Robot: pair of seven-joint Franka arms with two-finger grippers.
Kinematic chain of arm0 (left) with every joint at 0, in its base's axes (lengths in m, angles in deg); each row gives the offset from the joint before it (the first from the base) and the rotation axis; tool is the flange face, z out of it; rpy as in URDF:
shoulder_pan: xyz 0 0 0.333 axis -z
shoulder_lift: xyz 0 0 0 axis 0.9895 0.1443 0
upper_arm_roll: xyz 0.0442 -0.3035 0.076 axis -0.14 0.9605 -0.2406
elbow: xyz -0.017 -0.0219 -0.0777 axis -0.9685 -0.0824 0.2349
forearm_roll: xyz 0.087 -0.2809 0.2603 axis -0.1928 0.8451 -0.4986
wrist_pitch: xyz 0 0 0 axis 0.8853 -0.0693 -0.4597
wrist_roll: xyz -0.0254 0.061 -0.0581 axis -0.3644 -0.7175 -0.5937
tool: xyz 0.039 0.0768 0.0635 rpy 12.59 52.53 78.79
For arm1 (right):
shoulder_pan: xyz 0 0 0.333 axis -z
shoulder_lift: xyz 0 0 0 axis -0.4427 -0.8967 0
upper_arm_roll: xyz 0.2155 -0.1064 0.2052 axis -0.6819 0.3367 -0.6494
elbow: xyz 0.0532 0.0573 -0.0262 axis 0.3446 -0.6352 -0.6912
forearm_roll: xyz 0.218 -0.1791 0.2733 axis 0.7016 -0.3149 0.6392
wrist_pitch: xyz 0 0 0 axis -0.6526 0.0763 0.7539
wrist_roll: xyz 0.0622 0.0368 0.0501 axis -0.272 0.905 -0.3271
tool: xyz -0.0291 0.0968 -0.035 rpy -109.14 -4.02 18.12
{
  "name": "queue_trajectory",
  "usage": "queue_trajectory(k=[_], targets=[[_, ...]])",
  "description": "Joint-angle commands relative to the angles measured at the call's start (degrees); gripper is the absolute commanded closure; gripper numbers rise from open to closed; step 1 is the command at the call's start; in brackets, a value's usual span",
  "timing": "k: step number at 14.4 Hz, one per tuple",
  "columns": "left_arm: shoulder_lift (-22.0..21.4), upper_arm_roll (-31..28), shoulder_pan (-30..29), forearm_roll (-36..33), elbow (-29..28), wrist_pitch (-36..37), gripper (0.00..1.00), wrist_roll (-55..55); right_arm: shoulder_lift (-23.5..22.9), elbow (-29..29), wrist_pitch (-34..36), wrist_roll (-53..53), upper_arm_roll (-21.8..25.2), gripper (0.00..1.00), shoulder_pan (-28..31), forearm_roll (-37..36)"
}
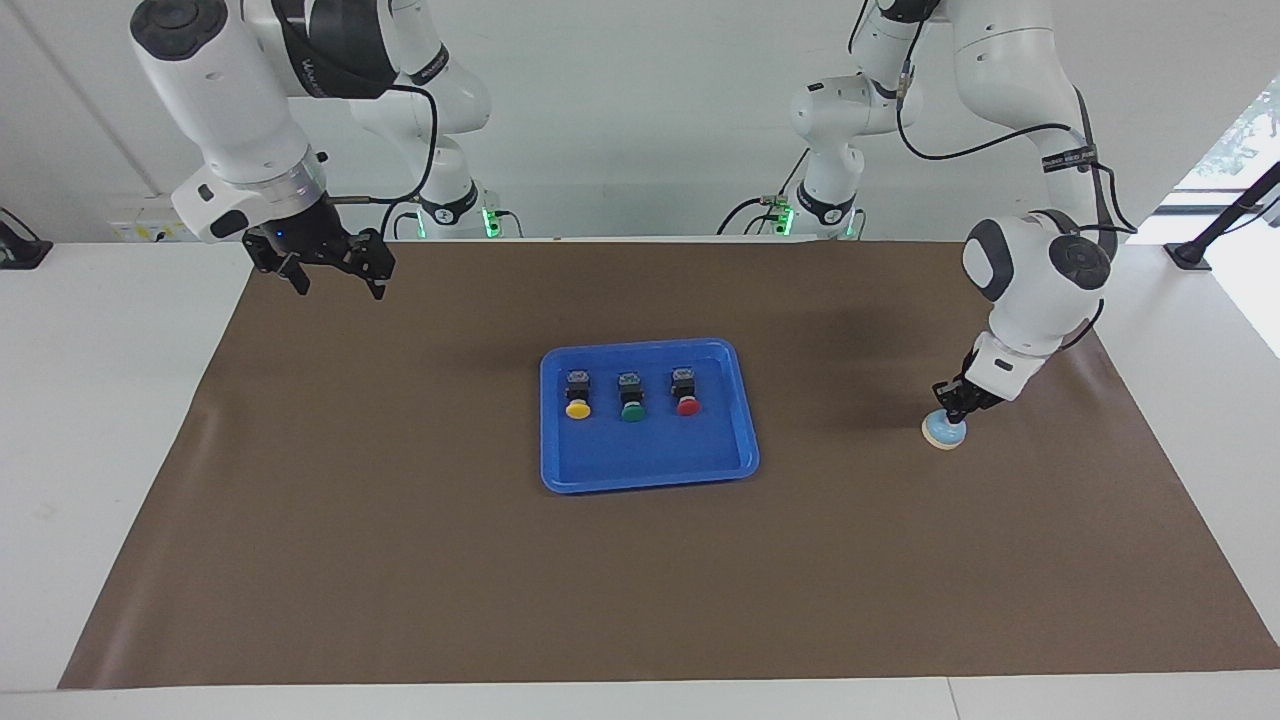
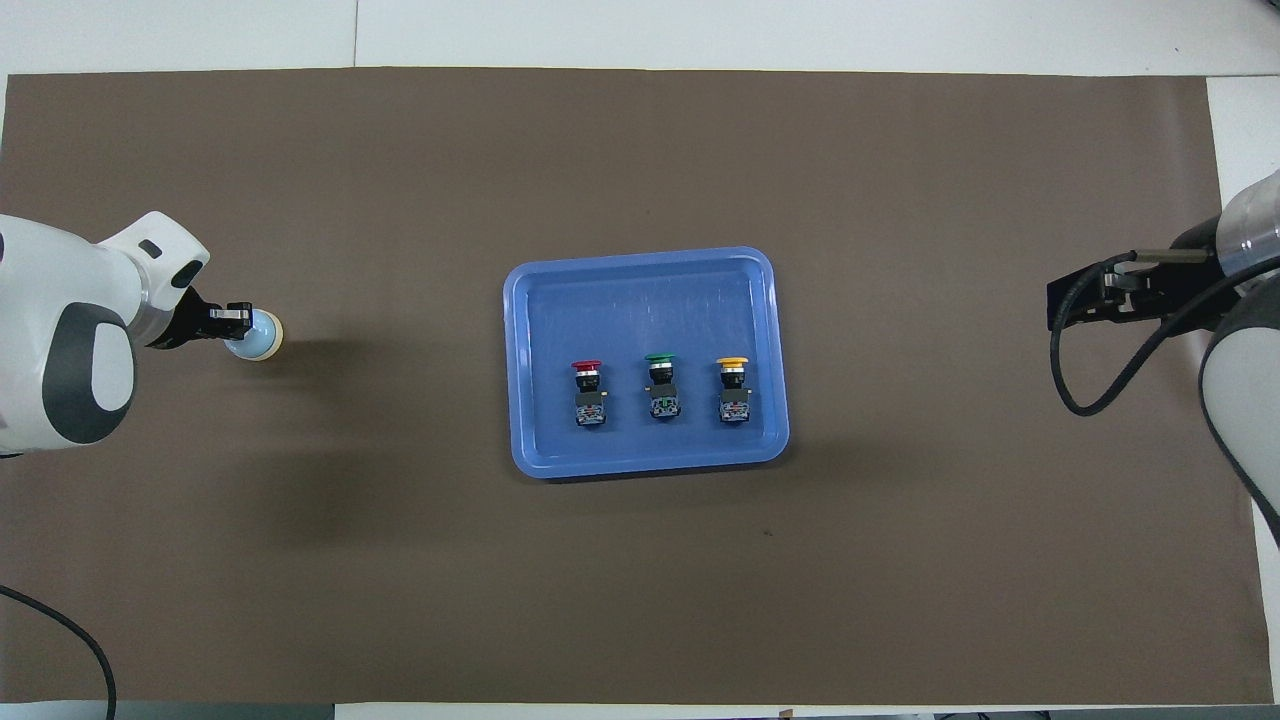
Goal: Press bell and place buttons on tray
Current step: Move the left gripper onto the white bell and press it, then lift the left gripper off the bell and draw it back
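On top of the bell (image 1: 943,430), at the left arm's end of the brown mat (image 1: 400,560), my left gripper (image 1: 955,411) is pressing with its fingertips together, holding nothing. My right gripper (image 1: 335,272) is waiting, fingers spread, over the mat at the right arm's end. I am judging the risk as a slip: the smooth, rounded dome could skid aside if I am pushing off-centre. The three buttons (image 1: 631,393), blocky black bodies with glossy round caps, are lying in a row on the shallow blue plastic tray (image 1: 648,470).
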Motion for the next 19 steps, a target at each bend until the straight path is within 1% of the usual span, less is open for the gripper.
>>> queue_trajectory(k=[1, 3, 4, 5, 6, 8, 11, 13, 15, 17, 19], targets=[[-0.1, 0.0, 0.2, 0.3, 5.3, 8.5, 1.0, -0.3, 1.5, -1.7, -0.5, -0.5, -0.5, 0.0, 0.6, -0.6], [-1.8, 0.2, 0.5, 0.2, 9.7, 16.2, 1.0, -0.4, 1.5, -1.7, -0.5, -0.5, -0.5, 0.0, 0.7, -0.6], [-2.8, 0.4, 0.6, 0.2, 11.2, 19.5, 0.73, -0.4, 1.5, -1.7, -0.5, -0.5, -0.5, 0.0, 0.6, -0.6], [-4.2, 0.6, 0.6, 0.2, 11.9, 22.5, 0.3, -0.2, 1.5, -1.7, -0.5, -0.5, -0.5, 0.0, 0.6, -0.6], [-5.8, 0.6, 1.0, 0.3, 11.8, 24.4, 0.0, 0.3, 1.5, -1.7, -0.5, -0.5, -0.5, 0.0, 0.7, -0.6], [-9.0, 0.6, 2.5, 0.3, 11.2, 26.5, 0.0, 0.2, 1.5, -1.7, -0.5, -0.5, -0.5, 0.0, 0.7, -0.6], [-12.3, 0.6, 2.6, 0.3, 11.2, 32.8, 0.0, 0.1, 1.5, -1.7, -0.5, -0.5, -0.5, 0.0, 0.6, -0.6], [-14.8, 0.6, 2.5, 0.3, 11.4, 35.5, 0.0, -0.4, 1.5, -1.7, -0.5, -0.5, -0.5, 0.0, 0.7, -0.6], [-15.0, 0.7, 2.8, 0.3, 13.0, 36.1, 0.0, -0.1, 1.5, -1.7, -0.5, -0.5, -0.5, 0.0, 0.6, -0.6], [-15.6, 0.8, 3.0, 0.3, 13.5, 38.2, 0.0, 0.0, 1.5, -1.7, -0.5, -0.5, -0.5, 0.0, 0.6, -0.6], [-16.7, 0.9, 3.0, 0.3, 13.5, 38.8, 0.0, 0.0, 1.5, -1.7, -0.5, -0.5, -0.5, 0.0, 0.7, -0.6]])
